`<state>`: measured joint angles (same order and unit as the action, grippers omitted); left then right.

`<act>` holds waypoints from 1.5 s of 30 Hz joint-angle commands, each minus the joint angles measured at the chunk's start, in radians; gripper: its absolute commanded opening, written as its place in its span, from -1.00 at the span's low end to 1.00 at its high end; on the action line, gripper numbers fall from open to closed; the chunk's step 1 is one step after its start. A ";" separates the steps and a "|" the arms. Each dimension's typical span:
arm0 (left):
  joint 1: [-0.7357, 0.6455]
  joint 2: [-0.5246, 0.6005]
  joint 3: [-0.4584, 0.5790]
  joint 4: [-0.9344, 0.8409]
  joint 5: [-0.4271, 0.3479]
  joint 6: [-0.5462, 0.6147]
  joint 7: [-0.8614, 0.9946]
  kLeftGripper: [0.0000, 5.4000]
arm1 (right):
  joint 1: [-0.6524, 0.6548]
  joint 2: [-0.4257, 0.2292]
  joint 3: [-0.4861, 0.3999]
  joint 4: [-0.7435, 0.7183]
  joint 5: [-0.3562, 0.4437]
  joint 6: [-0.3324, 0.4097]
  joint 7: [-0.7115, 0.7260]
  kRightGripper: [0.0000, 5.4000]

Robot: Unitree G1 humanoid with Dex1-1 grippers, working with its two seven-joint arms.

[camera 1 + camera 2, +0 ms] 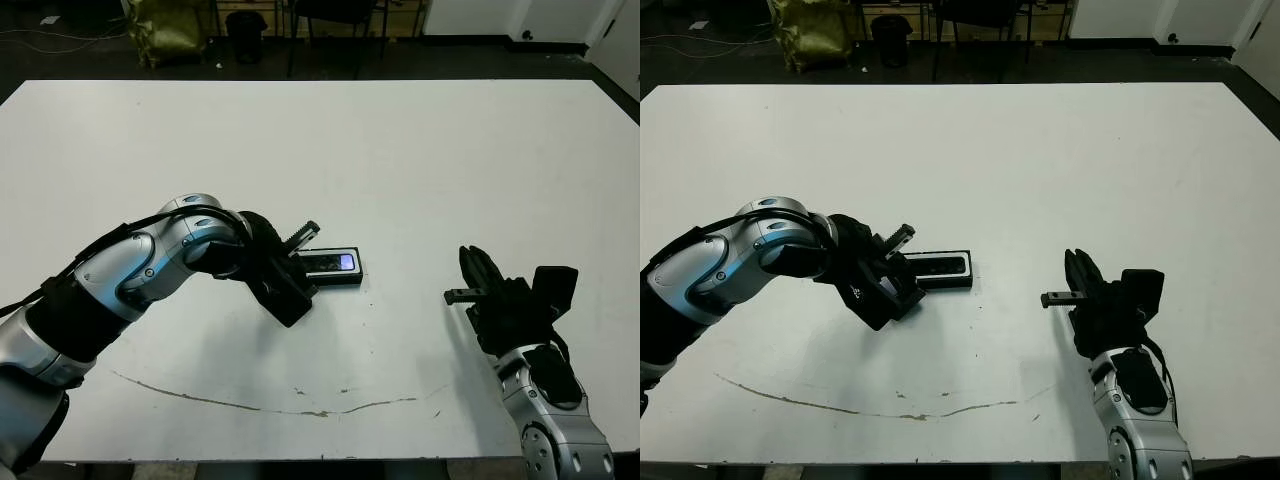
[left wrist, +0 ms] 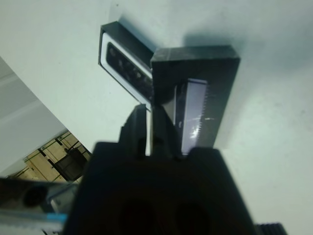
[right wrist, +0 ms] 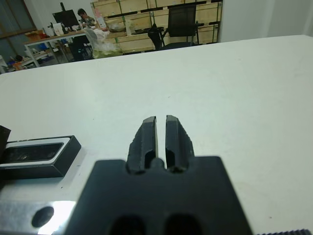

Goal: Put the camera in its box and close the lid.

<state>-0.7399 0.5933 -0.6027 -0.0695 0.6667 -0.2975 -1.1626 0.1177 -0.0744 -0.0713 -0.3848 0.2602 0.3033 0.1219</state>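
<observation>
White tabletop (image 1: 400,140) filled nearly the whole head view, with a dark floor and chair legs beyond its far edge at twelve o'clock and a thin brownish scuff line curving along the near side.

Near the centre lay the box (image 1: 352,279), and the camera (image 1: 330,263) sat inside it, its bluish glossy patch at the three o'clock end. From the left wrist view a white rim of the box's lining showed around the dark device, so the first step looked done.

The lid (image 2: 195,93) was not on yet. The left hand (image 1: 283,282) was clenched on it, its fingers (image 2: 139,132) pinching the lid's edge, and held it tilted just off the box's nine o'clock end, the pale window strip facing the wrist camera. What remained, as I judged it, was to level the lid, line it up over the box and press it down.

The box and camera ran with their long axis from nine to three o'clock across the tabletop. The lid's long axis sat crosswise to that, so it would need turning before it could seat.

The right hand (image 1: 478,275) rested well apart at about four o'clock, fingers slightly apart and holding nothing.
</observation>
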 commanded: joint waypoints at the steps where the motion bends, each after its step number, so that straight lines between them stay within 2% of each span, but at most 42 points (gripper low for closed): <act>1: 0.005 0.004 -0.012 0.013 0.004 0.024 -0.038 -1.00 | 0.008 0.001 -0.002 0.004 -0.004 0.021 -0.014 -0.99; 5: 0.037 0.015 -0.007 0.033 -0.013 0.039 -0.044 -1.00 | 0.014 0.000 0.002 -0.009 -0.006 0.023 -0.018 -0.99; 10: 0.053 0.027 -0.029 0.100 0.026 0.072 -0.060 -1.00 | 0.016 -0.003 -0.002 -0.001 -0.003 0.010 -0.010 -0.99; 18: 0.042 0.073 -0.041 0.252 0.085 0.000 0.004 -1.00 | 0.013 -0.001 0.003 -0.005 -0.009 0.025 -0.019 -0.99; 25: 0.031 0.062 -0.040 0.321 0.125 0.038 0.020 -1.00 | 0.015 -0.004 0.009 -0.007 -0.013 0.024 -0.020 -0.99; 32: 0.016 0.079 -0.008 0.320 0.090 -0.013 0.044 -1.00 | 0.016 -0.004 0.015 -0.022 -0.021 0.045 -0.033 -0.99; 35: 0.005 0.081 0.033 0.316 0.078 0.028 0.060 -1.00 | 0.017 0.000 0.010 -0.010 -0.010 0.020 -0.019 -0.99; 37: 0.023 0.084 0.109 0.310 0.013 0.037 0.120 -1.00 | 0.017 0.003 0.010 -0.012 -0.010 0.027 -0.025 -0.99; 40: 0.148 0.062 0.310 0.243 -0.159 0.075 0.302 -1.00 | 0.019 0.004 0.011 -0.016 -0.013 0.031 -0.030 -0.99; 43: 0.357 -0.067 0.517 0.045 -0.338 0.241 0.486 -1.00 | 0.018 0.007 0.010 -0.004 -0.008 0.011 -0.019 -0.99; 45: 0.475 -0.165 0.600 -0.089 -0.423 0.343 0.591 -1.00 | 0.016 0.011 0.011 0.008 -0.005 -0.004 -0.013 -0.99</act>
<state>-0.3601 0.4931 -0.0559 -0.0863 0.2961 -0.0302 -0.6298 0.1250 -0.0656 -0.0563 -0.3989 0.2503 0.3070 0.1036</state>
